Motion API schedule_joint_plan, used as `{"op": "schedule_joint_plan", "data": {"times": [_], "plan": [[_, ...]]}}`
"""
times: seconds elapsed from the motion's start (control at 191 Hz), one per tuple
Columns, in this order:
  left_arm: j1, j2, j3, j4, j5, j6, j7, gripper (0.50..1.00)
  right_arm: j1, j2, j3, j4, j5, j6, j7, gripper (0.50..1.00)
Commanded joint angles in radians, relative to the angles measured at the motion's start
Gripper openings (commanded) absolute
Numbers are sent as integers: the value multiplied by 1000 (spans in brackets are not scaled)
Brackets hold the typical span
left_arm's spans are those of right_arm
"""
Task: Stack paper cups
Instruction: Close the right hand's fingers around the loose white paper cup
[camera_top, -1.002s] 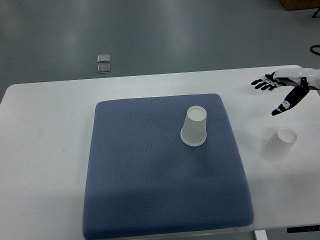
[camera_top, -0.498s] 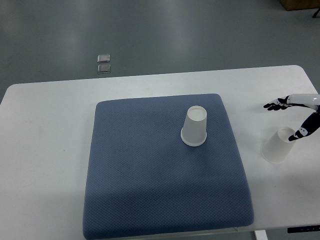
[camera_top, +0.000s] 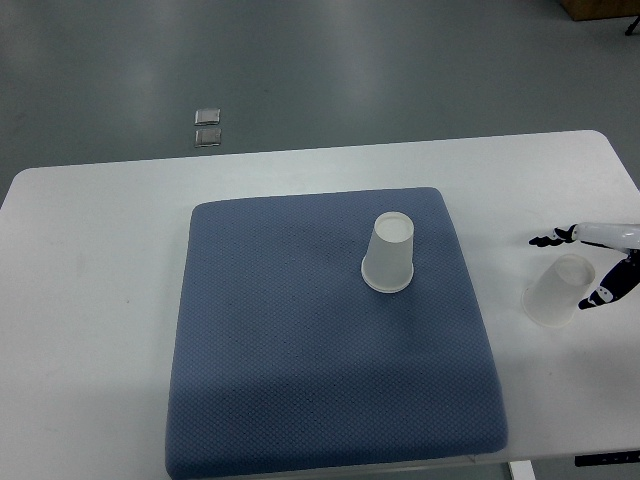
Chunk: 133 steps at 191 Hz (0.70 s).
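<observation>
Top view, working from the robot's side outward: the near part of the blue mat (camera_top: 330, 380) lies bare, its front edge close to the near edge of the white table (camera_top: 90, 330). Further in, 1 paper cup (camera_top: 389, 252) stands upside down on the mat, right of its centre and towards the far edge. Level with it but off the mat, on the bare tabletop to the right, the second cup (camera_top: 557, 290) also stands mouth down. The right hand (camera_top: 595, 265) comes in from the right edge with its fingers (camera_top: 548, 240) spread around this cup, 1 dark fingertip beyond it and another just beside its right flank; whether they touch the cup cannot be told, and nothing is gripped yet. The left arm is out of view.

The task looks barely begun: the 2 cups stand well apart, none nested. What remains is to close on the outer cup, lift it, carry it left and lower it over the cup on the mat.

That path is open, with only the mat's right border between. The outer cup sits well in from the table's right edge, so a nudge rightwards would not tip it off. On the floor beyond the table lie 2 small grey squares (camera_top: 208, 127).
</observation>
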Motion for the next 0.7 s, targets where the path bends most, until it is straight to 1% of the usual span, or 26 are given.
{"op": "schedule_joint_plan", "data": {"times": [0.0, 0.089, 0.215, 0.283, 0.31, 0.362, 0.43, 0.577, 0.692], "plan": [[0, 0, 0, 1, 0, 0, -1, 1000, -5, 37, -2, -38, 3, -31, -5, 930], [0, 0, 0, 1, 0, 0, -1, 1000, -15, 56, -4, -43, 3, -52, -6, 928], [0, 0, 0, -1, 0, 0, -1, 1000, -13, 57, -22, -45, 1, -54, -19, 919], [0, 0, 0, 1, 0, 0, -1, 1000, -13, 57, -37, -45, 1, -55, -19, 891], [0, 0, 0, -1, 0, 0, 0, 1000, -13, 57, -45, -45, 0, -55, -19, 870], [0, 0, 0, 1, 0, 0, -1, 1000, -12, 57, -51, -45, 0, -57, -19, 854], [0, 0, 0, 1, 0, 0, -1, 1000, -13, 57, -53, -45, -2, -60, -19, 840], [0, 0, 0, 1, 0, 0, 0, 1000, -13, 56, -54, -45, -2, -60, -19, 827], [0, 0, 0, -1, 0, 0, 0, 1000, -10, 56, -66, -51, -11, -68, -19, 764]]}}
